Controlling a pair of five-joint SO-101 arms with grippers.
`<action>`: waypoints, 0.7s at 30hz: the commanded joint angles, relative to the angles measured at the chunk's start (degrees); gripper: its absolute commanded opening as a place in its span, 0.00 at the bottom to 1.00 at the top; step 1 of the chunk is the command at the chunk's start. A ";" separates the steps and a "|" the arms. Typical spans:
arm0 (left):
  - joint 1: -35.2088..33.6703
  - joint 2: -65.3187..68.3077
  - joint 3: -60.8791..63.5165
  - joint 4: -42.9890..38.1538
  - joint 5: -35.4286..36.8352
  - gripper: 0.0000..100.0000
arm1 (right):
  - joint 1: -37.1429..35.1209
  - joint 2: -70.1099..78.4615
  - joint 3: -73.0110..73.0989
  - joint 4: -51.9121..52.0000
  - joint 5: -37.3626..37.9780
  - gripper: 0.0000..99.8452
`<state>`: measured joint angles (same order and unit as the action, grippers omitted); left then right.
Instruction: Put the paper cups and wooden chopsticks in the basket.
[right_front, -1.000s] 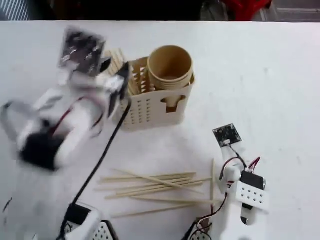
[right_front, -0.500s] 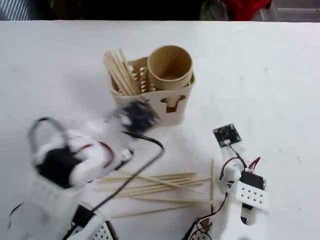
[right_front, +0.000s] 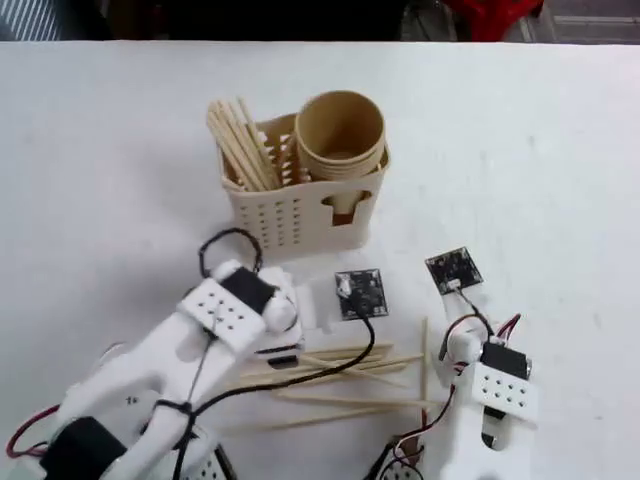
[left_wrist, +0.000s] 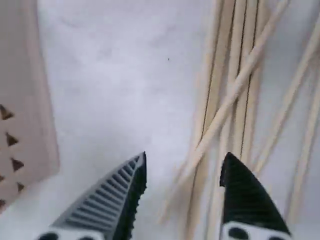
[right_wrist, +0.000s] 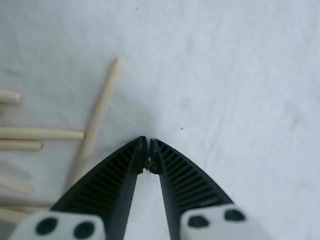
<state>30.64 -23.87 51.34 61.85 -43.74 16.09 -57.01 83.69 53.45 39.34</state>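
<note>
— So, what takes up the most room?
— That's the white table (right_front: 520, 130). The left arm (right_front: 150, 370) stretches in from 7 o'clock, and its wrist sits at 6 o'clock of the basket (right_front: 300, 215).
— How does the basket stand?
— It stands upright, toward 12 o'clock of the table's middle. The stacked paper cups (right_front: 340, 130) are in its 3 o'clock compartment. A bundle of wooden chopsticks (right_front: 240, 145) leans in the 9 o'clock one.
— Is anything outside it?
— Yes, loose chopsticks (right_front: 340, 395) lie flat and crisscrossed on the table at 6 o'clock from the basket, between the two arms.
— What about the left gripper (left_wrist: 186, 160)?
— Its fingers are spread and hold nothing. They hang over the ends of those loose chopsticks, with the basket's wall off to one side.
— And the other one?
— The right arm (right_front: 495, 385) rests at 5 o'clock from the basket. The right gripper (right_wrist: 149, 142) has its tips pressed together on nothing, low over the table, with one loose chopstick just beside them.
</note>
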 joint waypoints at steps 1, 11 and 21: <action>3.65 1.71 -0.62 2.37 -0.26 0.24 | -0.48 -1.10 -0.26 -0.66 0.70 0.02; 9.89 -1.45 0.44 10.37 2.29 0.22 | -0.48 -1.10 -0.26 -0.66 0.70 0.02; 7.69 14.02 1.23 -0.44 1.85 0.22 | -0.57 -1.10 -0.26 -0.66 0.70 0.02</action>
<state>39.87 -15.43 54.42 64.92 -42.24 16.09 -57.01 83.69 53.45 39.43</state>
